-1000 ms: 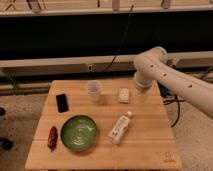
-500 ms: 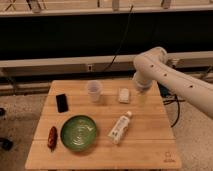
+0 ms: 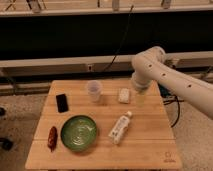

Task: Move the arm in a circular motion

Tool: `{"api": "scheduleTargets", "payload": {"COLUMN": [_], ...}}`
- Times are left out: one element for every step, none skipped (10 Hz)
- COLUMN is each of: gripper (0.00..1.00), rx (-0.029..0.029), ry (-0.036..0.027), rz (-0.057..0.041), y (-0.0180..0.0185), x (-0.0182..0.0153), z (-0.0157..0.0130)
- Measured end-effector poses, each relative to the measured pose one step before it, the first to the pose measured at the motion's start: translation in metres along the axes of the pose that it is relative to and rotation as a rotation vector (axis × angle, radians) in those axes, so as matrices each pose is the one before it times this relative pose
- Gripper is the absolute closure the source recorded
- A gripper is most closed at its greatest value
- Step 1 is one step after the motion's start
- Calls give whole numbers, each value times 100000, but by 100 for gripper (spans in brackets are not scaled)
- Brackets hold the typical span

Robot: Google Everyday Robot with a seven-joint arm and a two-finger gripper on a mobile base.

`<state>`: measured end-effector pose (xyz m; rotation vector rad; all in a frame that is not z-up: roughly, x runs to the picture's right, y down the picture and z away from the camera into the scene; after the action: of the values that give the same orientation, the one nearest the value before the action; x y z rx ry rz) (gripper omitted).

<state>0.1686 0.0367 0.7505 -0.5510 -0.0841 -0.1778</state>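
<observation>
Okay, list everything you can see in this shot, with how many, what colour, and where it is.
table: one, light wood, centre of the view, bearing all the small things.
cup: one, clear, upright, back of the table, left of the middle.
flat rectangular object: one, black, lying left of the cup.
bowl: one, green, front left.
packet: one, reddish brown, at the left edge beside the bowl.
bottle: one, white, lying on its side, right of the bowl.
small block: one, white, back of the table, right of the cup.
cable: one, black, hanging behind the table.
arm: one, white with dark dots, reaching in from the right.
tool: one, pale, pointing down over the table's back right, beside the block.
</observation>
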Motion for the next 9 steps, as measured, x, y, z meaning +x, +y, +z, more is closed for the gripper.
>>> {"api": "scheduleTargets", "payload": {"gripper": [20,20,20,20,20,20,20,20,20], "rx": [-167,100,150,-281,-140,-122,-372,134,-33], "ry": [48,-267,-214,-152,77,44,139,-7,-277], "rz": [-192,-917,-646,-686,-108,-761,-596,-857,-719], "y": [74,-180,-319,-298,-16,-43,-142,-370,-163], "x": [32,-272,-156,-134,26,15,-24,-256,-538], "z": [11,-96,-33,7,29,-8,-26,5,10]}}
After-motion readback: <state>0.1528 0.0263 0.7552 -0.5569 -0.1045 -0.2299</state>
